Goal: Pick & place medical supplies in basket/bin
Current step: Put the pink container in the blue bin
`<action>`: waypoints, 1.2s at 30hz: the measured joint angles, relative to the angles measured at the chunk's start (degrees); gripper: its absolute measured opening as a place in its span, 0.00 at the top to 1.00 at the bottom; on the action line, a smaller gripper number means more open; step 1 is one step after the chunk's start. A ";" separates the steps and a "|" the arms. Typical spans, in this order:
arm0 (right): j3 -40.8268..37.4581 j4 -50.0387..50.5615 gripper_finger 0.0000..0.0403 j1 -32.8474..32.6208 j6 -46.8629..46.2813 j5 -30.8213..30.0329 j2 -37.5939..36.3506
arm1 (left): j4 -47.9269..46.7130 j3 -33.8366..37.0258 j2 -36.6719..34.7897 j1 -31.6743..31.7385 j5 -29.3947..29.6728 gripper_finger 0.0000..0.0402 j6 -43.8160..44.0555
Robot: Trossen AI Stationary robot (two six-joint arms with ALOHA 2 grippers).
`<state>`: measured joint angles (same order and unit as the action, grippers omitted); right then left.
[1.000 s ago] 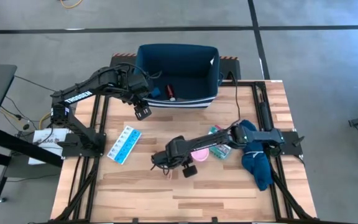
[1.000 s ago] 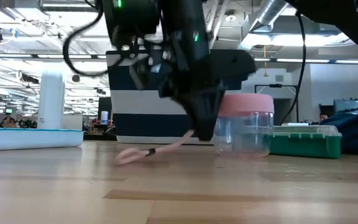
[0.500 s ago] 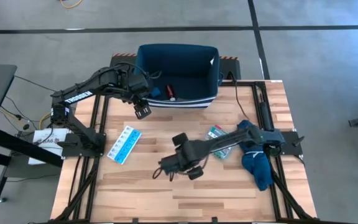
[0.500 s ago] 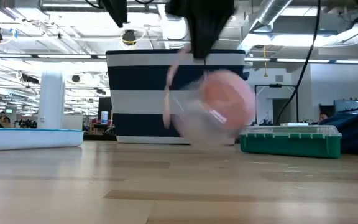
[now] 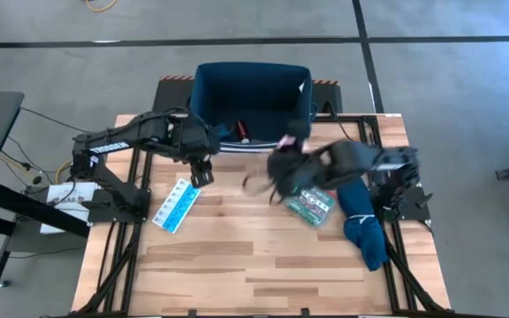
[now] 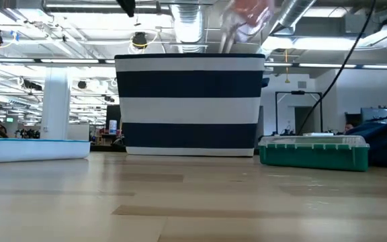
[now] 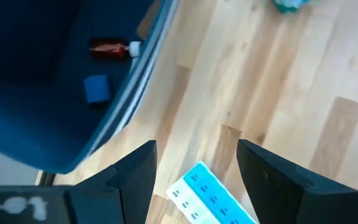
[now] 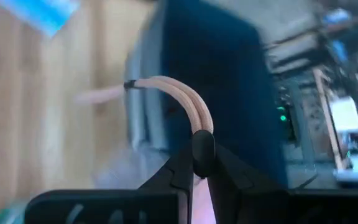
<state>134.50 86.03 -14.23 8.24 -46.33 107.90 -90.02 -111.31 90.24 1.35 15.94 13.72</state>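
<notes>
My right gripper [image 5: 278, 171] is raised near the navy striped bin's [image 5: 253, 106] near wall, shut on the pink-lidded clear jar's [image 5: 287, 141] cord. The jar shows blurred high above the bin in the low view [image 6: 250, 13]. My left gripper [image 5: 203, 172] hangs open over the table between the bin and the light-blue pill organiser [image 5: 176, 205], touching nothing. The organiser [image 7: 210, 196] lies flat on the wood. The green first-aid box [image 5: 310, 203] sits flat on the table. The red-white bottle [image 7: 110, 48] and the blue cube [image 7: 97, 88] lie on the bin's floor. My right gripper pinches the pinkish cord [image 8: 199, 127] of the jar between its two fingers, at their free ends. A loop of the cord [image 8: 166, 87] sticks out beyond the fingertips. The jar is lifted clear of the table; motion blur hides how it hangs.
A long dark-blue cloth [image 5: 365, 225] lies by the table's right edge, beside the right arm's base. Bare wood fills the near half of the table [image 5: 254, 274]. Black frame rails run along both sides.
My right gripper, shut on the cord, rose from the table's middle and swung toward the far edge, up to the bin. The pink-lidded jar went from standing on the wood to lifted clear and swinging. My left gripper moved slightly toward the near edge, closer to the pill organiser.
</notes>
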 joint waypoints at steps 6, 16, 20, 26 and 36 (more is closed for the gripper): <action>0.04 -11.22 0.95 7.29 1.95 -0.25 -5.35 | -0.02 1.20 -0.02 -6.61 1.33 0.47 0.03; -0.96 -12.15 0.94 24.28 -10.62 8.47 -1.00 | 0.65 18.43 -0.02 -19.57 10.04 0.47 15.66; -0.96 -8.21 0.94 28.22 -13.34 9.01 4.70 | 1.02 28.21 -0.02 -24.40 10.88 0.47 26.91; -0.94 -5.20 0.94 30.83 -12.75 8.67 13.74 | 8.54 39.09 0.00 -30.79 11.94 0.47 42.57; -0.85 -2.91 0.92 33.14 -10.02 8.79 21.73 | 29.95 48.06 0.00 -36.33 16.31 0.47 49.15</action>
<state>133.64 83.12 18.90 -1.78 -37.53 129.63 -60.07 -63.24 90.24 -34.98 32.25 62.86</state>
